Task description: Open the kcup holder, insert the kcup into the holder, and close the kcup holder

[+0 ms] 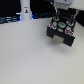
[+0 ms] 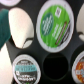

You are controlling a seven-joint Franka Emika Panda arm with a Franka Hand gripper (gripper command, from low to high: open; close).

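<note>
Hovering over the kcup holder [image 1: 62, 31] at the exterior view's far right, I judge the kcup [image 2: 54, 24] seated in a slot light, crushable, best pinched by its rim; my gripper's [image 1: 63, 13] state I cannot tell.

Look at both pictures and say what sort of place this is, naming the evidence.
Probably a lab or test bench: a bare white table carrying a black boxy kcup holder with round pod slots, a green-topped kcup in one, and a robot gripper above it.
</note>
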